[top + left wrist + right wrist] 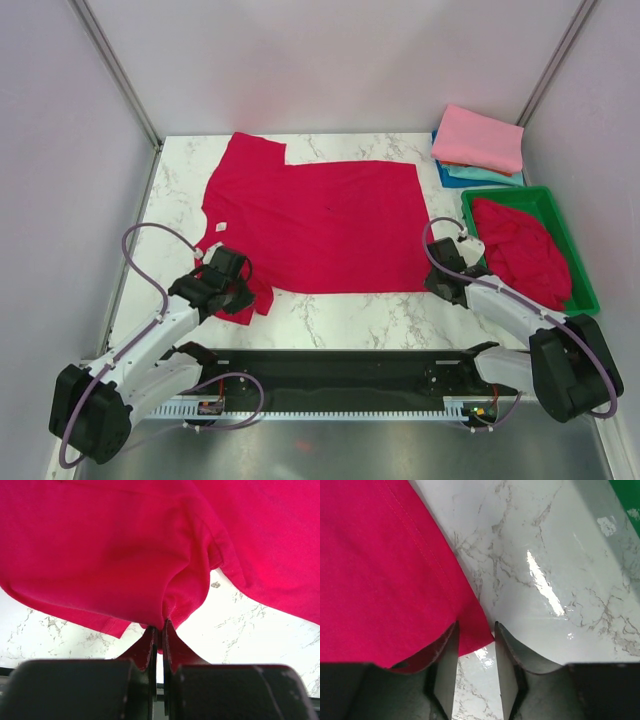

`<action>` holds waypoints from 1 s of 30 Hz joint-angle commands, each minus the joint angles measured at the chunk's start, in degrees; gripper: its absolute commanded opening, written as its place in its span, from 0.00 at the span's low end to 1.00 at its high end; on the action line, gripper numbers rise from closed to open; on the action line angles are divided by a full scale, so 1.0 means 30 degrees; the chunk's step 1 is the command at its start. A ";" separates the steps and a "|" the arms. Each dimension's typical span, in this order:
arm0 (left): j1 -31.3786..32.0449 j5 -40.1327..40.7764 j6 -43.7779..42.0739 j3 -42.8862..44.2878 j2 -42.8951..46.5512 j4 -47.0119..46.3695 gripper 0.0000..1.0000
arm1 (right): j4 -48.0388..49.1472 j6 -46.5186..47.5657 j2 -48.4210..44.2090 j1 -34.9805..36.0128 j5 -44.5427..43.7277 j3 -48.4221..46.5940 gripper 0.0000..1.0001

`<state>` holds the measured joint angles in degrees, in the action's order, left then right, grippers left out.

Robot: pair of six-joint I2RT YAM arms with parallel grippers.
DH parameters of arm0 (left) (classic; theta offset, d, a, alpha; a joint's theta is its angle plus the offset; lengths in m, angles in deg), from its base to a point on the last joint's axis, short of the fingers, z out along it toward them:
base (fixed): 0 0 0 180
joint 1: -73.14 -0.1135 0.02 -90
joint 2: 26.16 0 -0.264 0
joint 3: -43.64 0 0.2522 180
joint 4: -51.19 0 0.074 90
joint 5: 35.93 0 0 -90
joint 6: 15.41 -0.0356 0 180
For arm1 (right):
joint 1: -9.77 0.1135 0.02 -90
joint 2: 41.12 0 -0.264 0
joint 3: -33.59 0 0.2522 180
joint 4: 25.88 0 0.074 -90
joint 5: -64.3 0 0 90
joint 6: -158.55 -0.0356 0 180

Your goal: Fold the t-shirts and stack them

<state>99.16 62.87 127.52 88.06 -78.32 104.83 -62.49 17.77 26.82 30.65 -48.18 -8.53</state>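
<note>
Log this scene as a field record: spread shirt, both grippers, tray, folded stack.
spread t-shirt: crimson, flat on the marble table
left gripper: shut on a bunch of its near-left cloth
right gripper: open, the shirt's hem corner between its fingers
green tray: holds a crumpled red t-shirt
folded stack: pink on top, teal and blue beneath, behind the tray

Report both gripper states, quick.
Left gripper: shut on the red t-shirt, at its sleeve.
Right gripper: open, straddling that t-shirt's hem corner.
</note>
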 commanded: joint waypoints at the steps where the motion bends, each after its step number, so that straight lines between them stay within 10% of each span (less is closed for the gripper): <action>1: -0.0148 -0.0354 -0.0738 0.0123 -0.0016 -0.0578 0.02 | -0.0029 -0.0181 0.0147 0.0011 0.1165 0.0840 0.40; 11: -0.0119 -0.1757 -0.1524 0.1059 0.0104 -0.0051 0.02 | -0.0671 -0.0064 -0.1639 -0.0018 0.1429 0.1192 0.00; 30: -0.2957 -0.4104 -0.9612 1.2864 -0.6543 0.6366 0.02 | -0.3223 0.2306 -0.0564 -0.0193 0.1342 -0.6041 0.00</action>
<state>93.08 51.13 106.12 121.59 -95.87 121.27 -71.81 21.57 22.50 30.54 -42.28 -21.82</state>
